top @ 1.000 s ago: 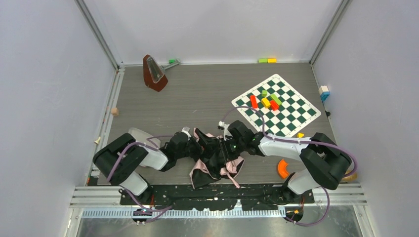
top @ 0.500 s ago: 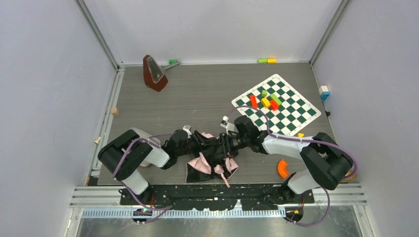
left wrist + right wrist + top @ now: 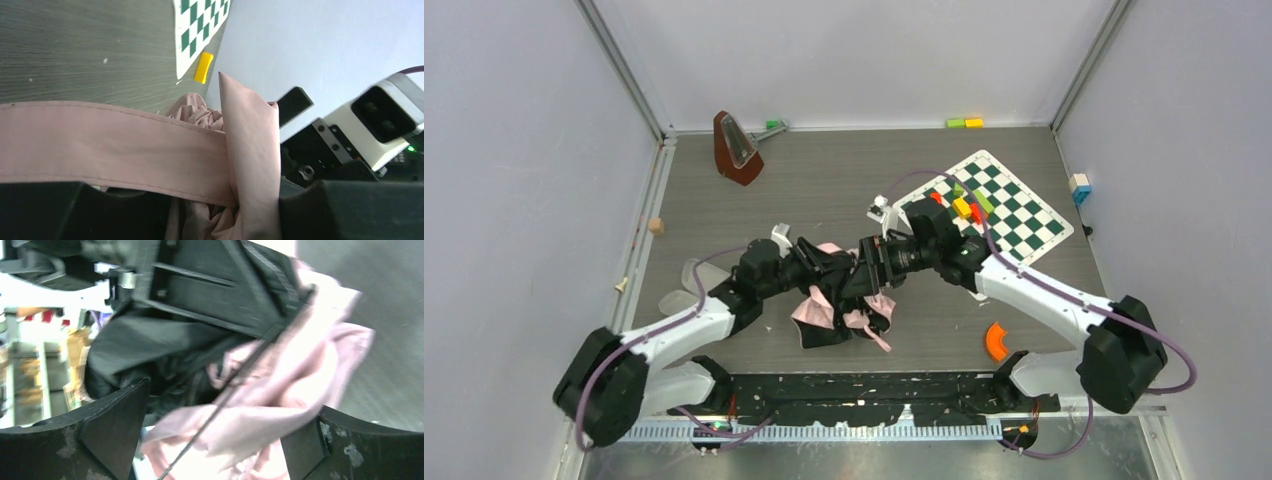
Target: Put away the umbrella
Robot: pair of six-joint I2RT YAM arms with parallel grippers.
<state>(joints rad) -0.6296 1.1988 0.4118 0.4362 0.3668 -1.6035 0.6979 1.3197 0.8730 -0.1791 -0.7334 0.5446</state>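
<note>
The umbrella [image 3: 836, 303] lies crumpled at the table's middle, black and pale pink fabric bunched together between both arms. My left gripper [image 3: 819, 268] reaches in from the left. In the left wrist view pink canopy fabric [image 3: 150, 145] fills the gap of the left gripper [image 3: 220, 200], which is shut on it. My right gripper [image 3: 871, 272] faces it from the right. In the right wrist view the right gripper [image 3: 215, 440] stands open wide, with pink fabric [image 3: 280, 405] and a thin dark rib [image 3: 235, 385] loose between its fingers. The handle is hidden.
A green-and-white chessboard [image 3: 1009, 230] with several coloured blocks [image 3: 964, 205] lies at the back right. A brown metronome [image 3: 736, 148] stands at the back left. An orange curved piece [image 3: 996, 341] sits near the right arm's base. A yellow block [image 3: 203, 67] lies beside the chessboard [image 3: 200, 25].
The left gripper has closed on the pink fabric and the right gripper has opened. Both grippers and the umbrella bundle have shifted away from the near edge.
</note>
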